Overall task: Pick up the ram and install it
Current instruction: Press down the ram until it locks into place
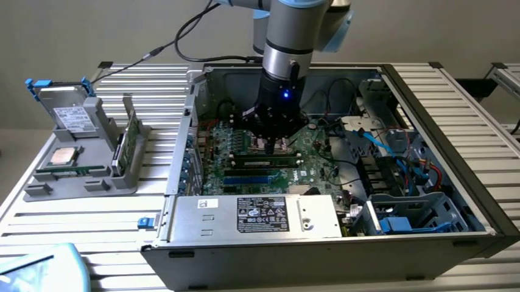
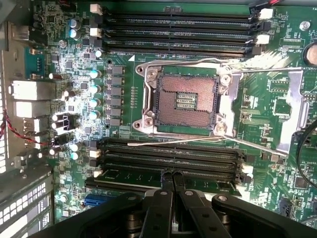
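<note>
The ram (image 2: 124,174) is a slim green stick with dark chips. It lies along one of the long black memory slots (image 2: 168,156) next to the processor socket, between the white end latches (image 2: 246,172). In the exterior view the ram (image 1: 262,162) sits on the green motherboard (image 1: 317,152) inside the open computer case. My gripper (image 2: 172,173) is directly over the middle of the stick. Its two black fingers (image 2: 163,198) are pressed together, shut, with the tips at the ram's top edge. The gripper (image 1: 272,145) hangs low inside the case.
The open processor socket (image 2: 185,101) with its raised metal frame lies beside the slots. A silver power supply (image 1: 256,216) lines the case's near wall, and blue and black cables (image 1: 398,152) lie on the exterior view's right. A grey holder (image 1: 81,176) outside the case carries a processor chip (image 1: 62,157) and an upright green board (image 1: 122,149).
</note>
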Tool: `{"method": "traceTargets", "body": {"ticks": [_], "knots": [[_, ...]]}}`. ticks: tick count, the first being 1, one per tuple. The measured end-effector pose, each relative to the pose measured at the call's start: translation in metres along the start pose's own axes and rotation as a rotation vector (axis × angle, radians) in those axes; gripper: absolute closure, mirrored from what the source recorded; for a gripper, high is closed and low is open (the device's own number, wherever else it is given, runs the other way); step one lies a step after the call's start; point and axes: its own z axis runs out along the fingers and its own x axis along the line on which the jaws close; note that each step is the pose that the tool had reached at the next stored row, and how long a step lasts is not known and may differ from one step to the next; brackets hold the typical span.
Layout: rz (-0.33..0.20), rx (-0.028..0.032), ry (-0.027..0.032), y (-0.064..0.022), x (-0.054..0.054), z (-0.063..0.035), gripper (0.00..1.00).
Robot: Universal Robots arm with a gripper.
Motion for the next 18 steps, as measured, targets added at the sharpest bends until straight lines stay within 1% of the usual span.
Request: {"method": "traceTargets", "body": {"ticks": [5, 8, 18], "knots": [[0.002, 0.0017, -0.0012, -0.0004, 0.003, -0.0014, 0.9], [0.003, 0.0022, -0.0021, -0.002, 0.004, -0.003, 0.9], [0.003, 0.0032, -0.0041, -0.0143, 0.005, -0.0053, 0.9]]}}
